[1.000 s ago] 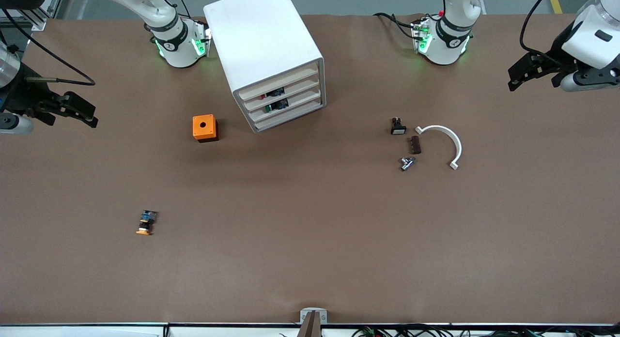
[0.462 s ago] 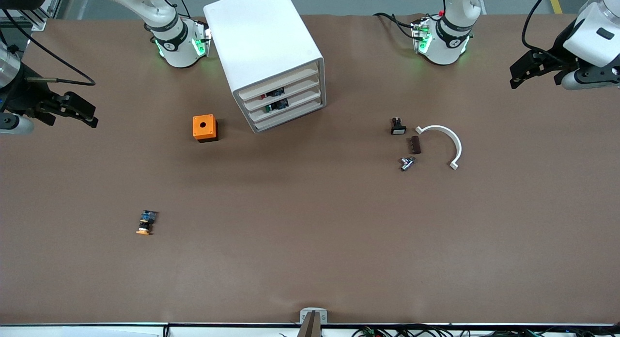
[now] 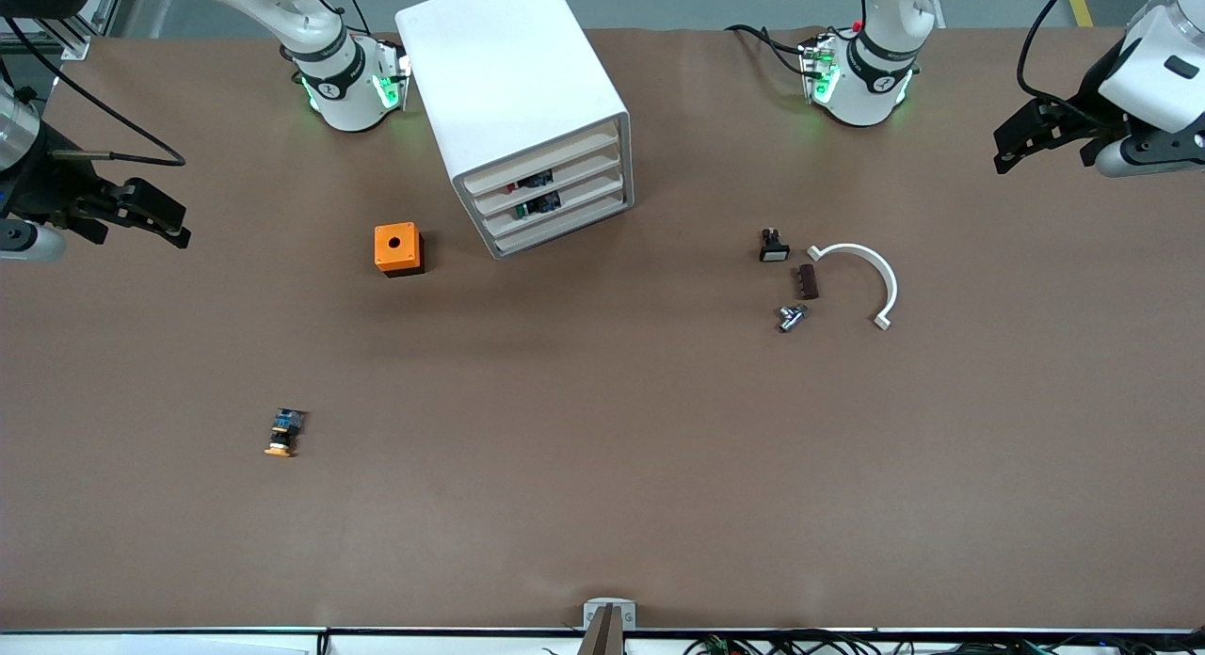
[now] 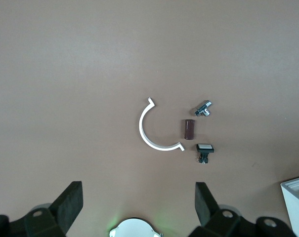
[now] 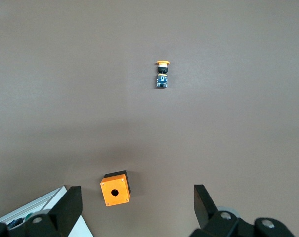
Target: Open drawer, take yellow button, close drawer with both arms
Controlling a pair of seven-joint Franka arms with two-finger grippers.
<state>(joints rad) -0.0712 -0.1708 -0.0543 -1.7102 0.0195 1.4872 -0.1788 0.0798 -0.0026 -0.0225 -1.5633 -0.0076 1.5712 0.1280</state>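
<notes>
The white cabinet stands between the arm bases, and its top drawer is pushed in flush like the three below. The button, with orange cap, black body and blue rear, lies on the brown table nearer the front camera than the orange cube; it also shows in the right wrist view. My right gripper hangs open and empty over the right arm's end of the table. My left gripper hangs open and empty over the left arm's end.
An orange cube with a hole sits beside the cabinet. Toward the left arm's end lie a black part with a white face, a brown piece, a metal fitting and a white curved clip. Small parts show in the middle drawers.
My left gripper has hardly moved. The right arm, the button and the drawers have not moved.
</notes>
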